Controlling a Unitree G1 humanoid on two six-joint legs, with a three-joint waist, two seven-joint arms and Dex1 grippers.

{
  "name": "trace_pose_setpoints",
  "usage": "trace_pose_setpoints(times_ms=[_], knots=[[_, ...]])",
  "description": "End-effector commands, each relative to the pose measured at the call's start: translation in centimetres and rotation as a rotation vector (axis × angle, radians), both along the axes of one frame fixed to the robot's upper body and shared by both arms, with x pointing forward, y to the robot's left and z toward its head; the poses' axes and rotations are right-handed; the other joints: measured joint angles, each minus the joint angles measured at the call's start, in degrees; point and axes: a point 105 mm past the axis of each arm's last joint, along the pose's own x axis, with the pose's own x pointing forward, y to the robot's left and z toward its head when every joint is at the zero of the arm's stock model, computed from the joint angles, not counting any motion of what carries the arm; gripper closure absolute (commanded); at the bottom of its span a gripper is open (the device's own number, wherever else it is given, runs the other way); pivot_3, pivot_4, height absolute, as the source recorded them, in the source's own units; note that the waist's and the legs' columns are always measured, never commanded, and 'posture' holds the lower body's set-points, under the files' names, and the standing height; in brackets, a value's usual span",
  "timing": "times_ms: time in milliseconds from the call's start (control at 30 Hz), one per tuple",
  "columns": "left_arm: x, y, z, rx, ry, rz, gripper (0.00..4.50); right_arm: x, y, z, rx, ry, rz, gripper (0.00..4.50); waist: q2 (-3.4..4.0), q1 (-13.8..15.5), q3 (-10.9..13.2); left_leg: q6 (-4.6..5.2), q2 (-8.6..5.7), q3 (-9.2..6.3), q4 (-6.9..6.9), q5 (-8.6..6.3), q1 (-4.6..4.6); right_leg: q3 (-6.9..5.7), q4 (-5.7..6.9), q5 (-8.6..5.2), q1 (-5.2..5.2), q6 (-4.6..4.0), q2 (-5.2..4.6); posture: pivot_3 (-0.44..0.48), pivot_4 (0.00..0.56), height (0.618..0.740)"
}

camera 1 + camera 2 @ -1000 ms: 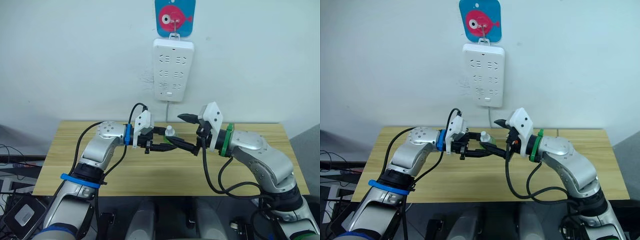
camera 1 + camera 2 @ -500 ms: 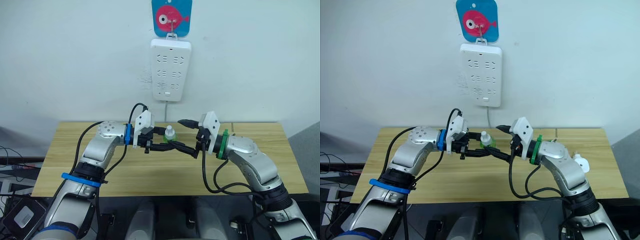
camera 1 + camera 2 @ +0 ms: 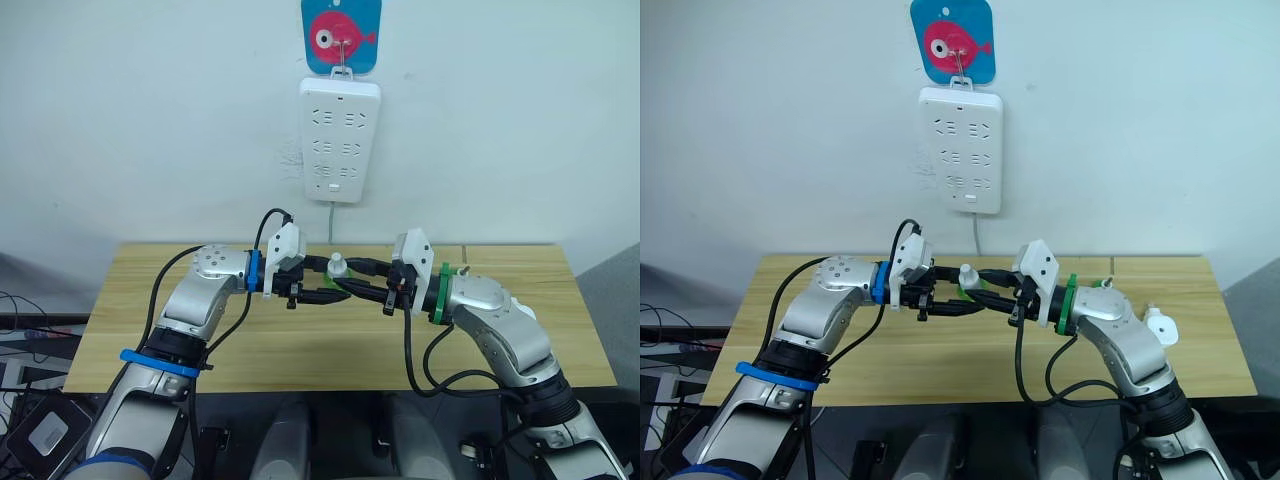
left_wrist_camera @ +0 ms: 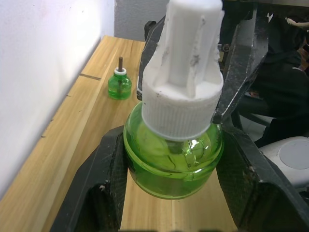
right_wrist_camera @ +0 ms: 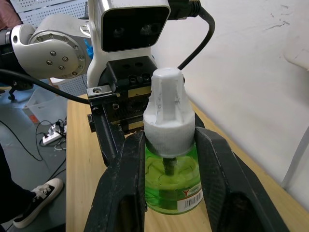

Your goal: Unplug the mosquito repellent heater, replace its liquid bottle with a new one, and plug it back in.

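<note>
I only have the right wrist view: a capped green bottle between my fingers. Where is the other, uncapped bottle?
Observer: The old bottle stands upright on the table near the wall, with its wick bare.
Operator: Is anything plugged into the strip?
Observer: No, the power strip on the wall has every socket free.
Operator: Is the left gripper on my bottle?
Observer: Yes, the left gripper clamps the new bottle by its green belly, below the cap.

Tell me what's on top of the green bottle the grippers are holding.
A ribbed white screw cap sits on the green bottle, covering its neck. Through the glass, a dark wick stem shows below the cap.
</note>
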Motion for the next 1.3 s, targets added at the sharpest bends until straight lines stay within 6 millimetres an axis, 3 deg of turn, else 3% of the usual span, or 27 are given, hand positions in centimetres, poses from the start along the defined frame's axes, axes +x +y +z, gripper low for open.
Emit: trace_pose_setpoints(times_ms=[33,200,433,567,733,767,867,1000,1033,1167,1300], knots=[[-0.9,-0.3,0.3,0.012,-0.04,-0.053,2.23,-0.6,0.3,2.5,0.036,-0.067,0.049,3.39,0.0,0.0,0.0,0.0,0.0,0.0,0.0,0.0,0.0,0.01,0.01,0.0,-0.01,0.0,0.0,0.042,0.237,0.74],[-2.0,-1.0,0.1,0.036,-0.084,-0.153,2.23,-1.0,0.6,3.8,-0.04,-0.108,0.256,3.39,0.0,0.0,0.0,0.0,0.0,0.05,0.02,0.0,0.0,0.03,0.03,0.0,-0.04,0.0,0.0,0.053,0.236,0.74],[-6.5,-2.3,0.1,0.069,-0.108,-0.456,2.23,-2.3,1.1,3.9,-0.171,-0.14,0.707,3.39,0.0,0.0,0.0,0.0,0.02,0.05,0.0,0.0,0.0,-0.04,0.0,0.0,-0.04,0.0,0.01,0.111,0.234,0.74],[-8.0,-1.7,0.0,0.096,-0.073,-0.526,2.23,-2.6,1.7,3.9,-0.165,-0.135,0.792,3.39,0.0,0.2,0.0,-0.01,0.05,0.01,0.01,0.01,0.0,-0.05,0.06,0.0,-0.05,-0.01,0.01,0.148,0.234,0.74],[-7.5,-0.2,-0.2,0.121,-0.046,-0.467,2.23,-2.4,0.7,3.6,-0.177,-0.11,0.771,3.39,0.0,0.7,0.0,-0.03,0.02,-0.02,0.08,0.02,-0.01,-0.04,0.07,0.01,-0.04,-0.01,-0.01,0.15,0.236,0.74],[-7.2,0.1,-0.2,0.12,-0.042,-0.443,2.23,-2.3,0.2,3.6,-0.18,-0.104,0.755,2.66,0.0,0.9,0.0,-0.04,0.01,-0.02,0.08,0.02,-0.01,-0.04,0.06,0.01,-0.03,-0.01,-0.01,0.15,0.236,0.74],[-6.4,0.6,-0.2,0.112,-0.033,-0.377,2.23,-2.2,-1.4,3.4,-0.201,-0.08,0.712,1.76,0.0,1.6,0.0,-0.03,-0.01,-0.03,0.08,0.02,-0.06,-0.04,0.03,0.01,-0.04,-0.02,-0.02,0.134,0.231,0.74],[-4.6,1.6,-0.4,0.094,-0.013,-0.239,2.23,-1.6,-3.7,3.3,-0.242,-0.059,0.602,0.21,-0.01,1.7,0.0,-0.04,-0.02,-0.1,0.09,0.02,-0.09,-0.1,0.0,0.01,-0.04,-0.02,-0.03,0.111,0.221,0.74],[-3.9,1.8,-0.4,0.082,-0.012,-0.19,2.23,-1.3,-4.1,3.3,-0.243,-0.059,0.555,0.02,-0.01,1.6,0.0,-0.03,-0.02,-0.09,0.09,0.02,-0.09,-0.09,0.02,0.01,-0.04,-0.02,-0.03,0.106,0.218,0.74],[-1.4,1.7,0.0,0.021,-0.034,-0.007,2.23,0.3,-4.1,3.6,-0.209,-0.088,0.334,0.02,-0.04,1.4,0.0,-0.04,0.02,0.05,0.09,0.02,-0.08,-0.05,0.09,0.01,-0.14,-0.02,-0.03,0.097,0.207,0.74],[0.1,1.3,0.1,-0.009,-0.064,0.117,2.23,1.1,-2.2,4.3,-0.118,-0.109,0.139,0.02,-0.07,1.3,-0.2,-0.08,0.06,0.2,0.08,0.04,-0.18,0.0,0.26,0.05,-0.46,-0.08,-0.03,0.096,0.203,0.74]])
